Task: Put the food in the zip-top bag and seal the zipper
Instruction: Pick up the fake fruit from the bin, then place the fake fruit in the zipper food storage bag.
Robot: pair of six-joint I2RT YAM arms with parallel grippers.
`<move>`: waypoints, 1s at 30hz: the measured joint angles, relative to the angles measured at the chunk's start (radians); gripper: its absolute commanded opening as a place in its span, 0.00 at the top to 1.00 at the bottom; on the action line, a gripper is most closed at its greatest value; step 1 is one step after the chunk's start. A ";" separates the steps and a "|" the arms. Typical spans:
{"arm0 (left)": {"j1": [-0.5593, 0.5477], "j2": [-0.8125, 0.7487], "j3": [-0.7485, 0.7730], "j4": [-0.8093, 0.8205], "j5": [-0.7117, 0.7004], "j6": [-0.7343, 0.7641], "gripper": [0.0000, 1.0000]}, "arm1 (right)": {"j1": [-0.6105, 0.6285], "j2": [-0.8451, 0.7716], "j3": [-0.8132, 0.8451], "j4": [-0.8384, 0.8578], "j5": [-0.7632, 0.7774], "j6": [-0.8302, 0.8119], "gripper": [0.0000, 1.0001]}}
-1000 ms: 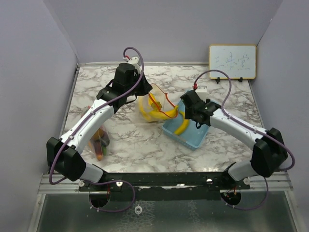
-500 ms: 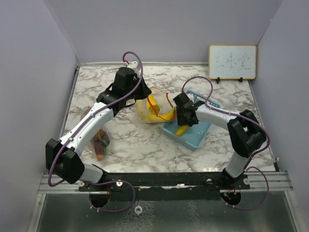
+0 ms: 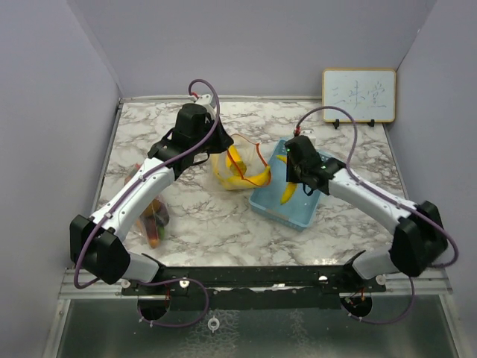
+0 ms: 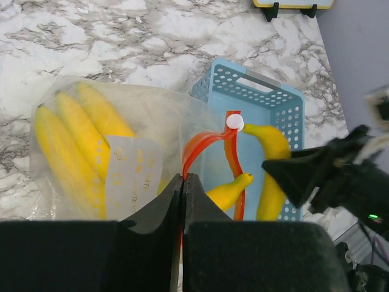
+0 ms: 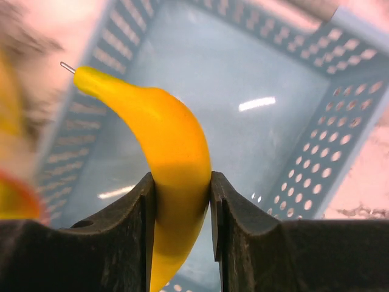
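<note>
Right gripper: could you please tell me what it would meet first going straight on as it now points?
Probably the floor of the blue basket, the tip of the held banana arriving before the right gripper; depth is unclear.

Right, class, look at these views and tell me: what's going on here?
Two robot arms are bagging food. The left gripper is pinched shut on the rim of the zip-top bag by its red zipper, with a bunch of bananas already inside. The right gripper clamps a loose banana over the light-blue basket, beside the bag's mouth. The bag is not yet sealed.
</note>
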State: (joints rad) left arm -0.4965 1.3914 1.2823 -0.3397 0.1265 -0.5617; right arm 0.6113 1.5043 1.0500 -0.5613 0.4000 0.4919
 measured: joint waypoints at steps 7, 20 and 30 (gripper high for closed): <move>0.000 0.018 0.000 0.002 0.035 -0.001 1.00 | 0.002 -0.320 -0.003 0.216 0.008 -0.076 0.98; 0.000 0.067 0.066 -0.024 0.080 -0.006 1.00 | 0.149 0.011 0.097 0.796 0.174 -0.337 0.98; 0.001 0.069 0.068 -0.043 0.082 -0.009 1.00 | 0.253 0.053 0.047 1.014 0.288 -0.367 0.98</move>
State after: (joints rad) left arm -0.4953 1.4609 1.3506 -0.3832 0.2081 -0.5709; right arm 0.8639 1.5574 1.0973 0.4526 0.6876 0.1246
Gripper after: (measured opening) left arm 0.018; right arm 0.347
